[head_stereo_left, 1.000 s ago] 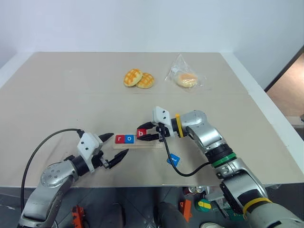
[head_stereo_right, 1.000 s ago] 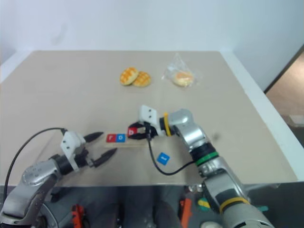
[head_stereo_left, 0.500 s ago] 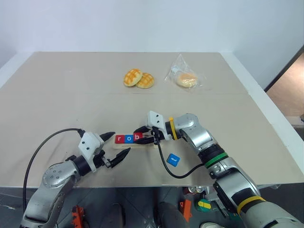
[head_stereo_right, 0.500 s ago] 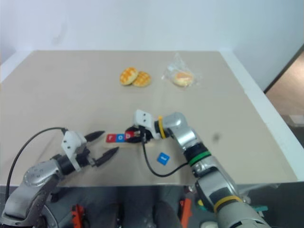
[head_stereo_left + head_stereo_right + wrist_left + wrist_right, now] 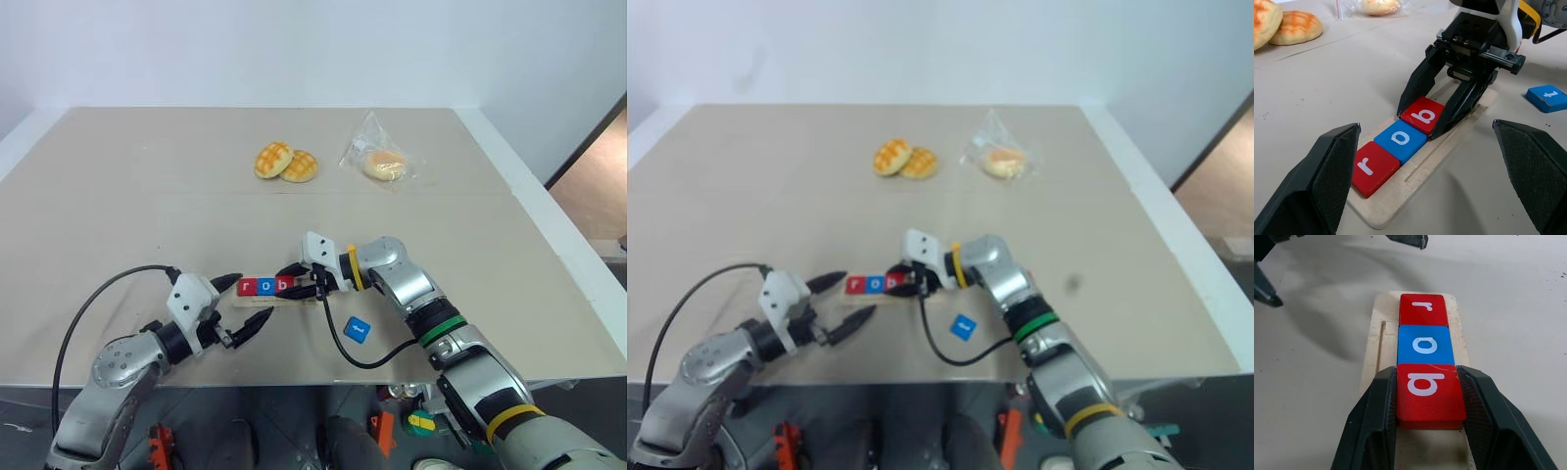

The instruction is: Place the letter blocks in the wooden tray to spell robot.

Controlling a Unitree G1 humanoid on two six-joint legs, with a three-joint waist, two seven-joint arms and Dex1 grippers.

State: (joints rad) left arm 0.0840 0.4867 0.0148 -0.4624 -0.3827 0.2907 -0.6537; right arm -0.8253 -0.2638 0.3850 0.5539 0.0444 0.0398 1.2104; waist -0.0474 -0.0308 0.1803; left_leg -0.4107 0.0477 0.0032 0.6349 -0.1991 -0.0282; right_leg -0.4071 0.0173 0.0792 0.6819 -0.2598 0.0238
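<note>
A: What are the pieces made of, going by the surfaces?

B: The wooden tray (image 5: 1415,183) is a pale, matte strip with rounded ends and a thin groove along one side. On it sit three flat square tiles with softly rounded corners and white lowercase letters: a red r block (image 5: 1375,168), a blue o block (image 5: 1401,140) and a red b block (image 5: 1423,115), touching edge to edge from one end of the tray. The right end effector (image 5: 1427,428) has its two black fingers closed against opposite edges of the b block; their inner pads look finely textured.

A: And the other arm?

B: The left end effector (image 5: 242,302) hangs just beside the r end of the tray, its tapered black fingers spread apart, holding nothing. A black cable loops back from its wrist.

A: The surface?

B: A smooth beige worktop (image 5: 147,196) with a faint seam running across it and a white border, white wall behind. Toward the far side lie two golden, grid-scored buns (image 5: 285,162), and near them a clear crinkled plastic bag with a bun inside (image 5: 382,160).

A: Do the views differ in what they give?

B: The head views show a loose blue t block (image 5: 358,330) lying on the worktop near the right forearm, well off the tray. The right wrist view shows how the fingers sit on the b block's edges. The left wrist view shows the bare end of the tray beyond the b block, under the right end effector.
</note>
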